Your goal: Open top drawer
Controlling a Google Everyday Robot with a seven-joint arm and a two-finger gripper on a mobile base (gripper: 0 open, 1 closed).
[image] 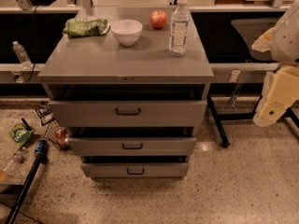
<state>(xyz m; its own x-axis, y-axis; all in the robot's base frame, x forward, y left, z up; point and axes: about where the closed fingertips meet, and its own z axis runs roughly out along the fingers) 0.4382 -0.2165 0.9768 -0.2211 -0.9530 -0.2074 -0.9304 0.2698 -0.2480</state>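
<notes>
**Status: top drawer [154, 113] and gripper [273, 107]**

Uppermost of three grey fronts in the cabinet [60, 69], directly under its top surface. Dark bar handle [127, 111] at centre, nothing touching it. Dark gap above the front; interior too shadowed to read. Two narrower drawers [159, 146] below, with similar dark gaps above them.

On the cabinet top: white bowl [126, 31], red apple [158, 18], water bottle [179, 27], green bag [85, 27].

Gripper at the right edge, cream-coloured, partly cut off by the frame, well apart from the top drawer. Open, not holding anything.

Litter [19, 133] on the floor at left, indistinct.
</notes>
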